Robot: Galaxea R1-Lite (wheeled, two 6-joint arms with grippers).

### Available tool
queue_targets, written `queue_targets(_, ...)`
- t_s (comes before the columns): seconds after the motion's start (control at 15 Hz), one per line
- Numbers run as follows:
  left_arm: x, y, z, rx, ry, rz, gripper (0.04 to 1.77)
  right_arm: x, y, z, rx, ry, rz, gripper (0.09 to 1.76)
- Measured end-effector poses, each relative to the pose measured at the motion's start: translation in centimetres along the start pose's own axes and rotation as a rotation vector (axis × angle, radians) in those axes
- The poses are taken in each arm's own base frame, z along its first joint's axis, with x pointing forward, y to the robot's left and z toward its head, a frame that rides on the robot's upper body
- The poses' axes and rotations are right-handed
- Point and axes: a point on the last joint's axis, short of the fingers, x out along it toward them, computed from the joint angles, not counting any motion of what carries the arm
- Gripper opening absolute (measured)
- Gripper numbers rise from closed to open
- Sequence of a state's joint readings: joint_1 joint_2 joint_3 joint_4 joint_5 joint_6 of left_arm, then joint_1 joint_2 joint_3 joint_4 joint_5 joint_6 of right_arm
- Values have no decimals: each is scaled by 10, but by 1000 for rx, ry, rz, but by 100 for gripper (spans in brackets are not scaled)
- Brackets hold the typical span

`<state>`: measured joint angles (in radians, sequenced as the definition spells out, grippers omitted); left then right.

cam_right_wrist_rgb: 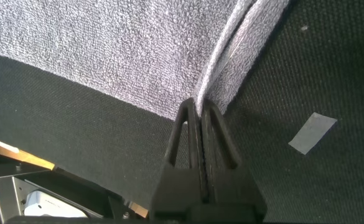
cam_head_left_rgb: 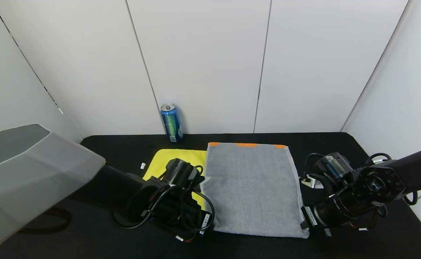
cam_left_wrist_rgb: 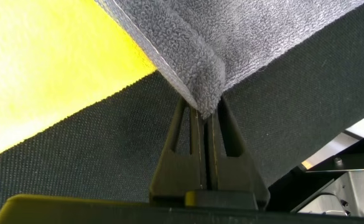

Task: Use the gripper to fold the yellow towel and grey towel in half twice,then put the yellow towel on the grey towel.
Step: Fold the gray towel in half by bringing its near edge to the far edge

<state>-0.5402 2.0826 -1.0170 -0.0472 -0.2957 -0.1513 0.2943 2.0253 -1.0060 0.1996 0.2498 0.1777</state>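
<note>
The grey towel (cam_head_left_rgb: 252, 187) lies flat on the black table (cam_head_left_rgb: 343, 145), its orange band at the far edge. The yellow towel (cam_head_left_rgb: 172, 158) lies to its left, partly under the left arm and the grey towel's edge. My left gripper (cam_head_left_rgb: 209, 226) is shut on the grey towel's near left corner; in the left wrist view the gripper (cam_left_wrist_rgb: 205, 112) pinches the grey cloth (cam_left_wrist_rgb: 231, 31) next to the yellow towel (cam_left_wrist_rgb: 45, 68). My right gripper (cam_head_left_rgb: 304, 225) is shut on the near right corner; in the right wrist view the gripper (cam_right_wrist_rgb: 197, 109) grips the towel's (cam_right_wrist_rgb: 107, 50) hem.
A blue drink can (cam_head_left_rgb: 171, 123) stands at the back of the table by the white wall. A small white tape piece (cam_head_left_rgb: 143, 165) lies left of the yellow towel, and another tape piece (cam_right_wrist_rgb: 312, 132) lies right of the grey towel.
</note>
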Motion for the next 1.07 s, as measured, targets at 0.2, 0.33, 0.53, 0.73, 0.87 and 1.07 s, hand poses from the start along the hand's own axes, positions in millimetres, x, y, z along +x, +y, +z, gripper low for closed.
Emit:
queue_targets(0.2, 0, 0, 0, -4, 1, 0, 12, 0, -1, 0, 6, 1, -1, 11)
queue_targets(0.33, -1, 0, 0, -5, 1, 2, 12, -3, -2, 0, 11, -4, 1, 11)
queue_targets(0.53, -9, -3, 1, -5, -14, -3, 12, -15, 0, -1, 5, -32, 7, 11)
queue_targets(0.73, -18, -6, 1, 4, -32, -5, 12, -34, 6, -5, -12, -75, 19, 11)
queue_targets(0.87, -22, -8, 1, 7, -39, -7, 12, -47, 11, -10, -23, -92, 26, 11)
queue_targets(1.07, -31, -13, -5, 14, -47, -4, 12, -63, 14, -19, -25, -99, 26, 11)
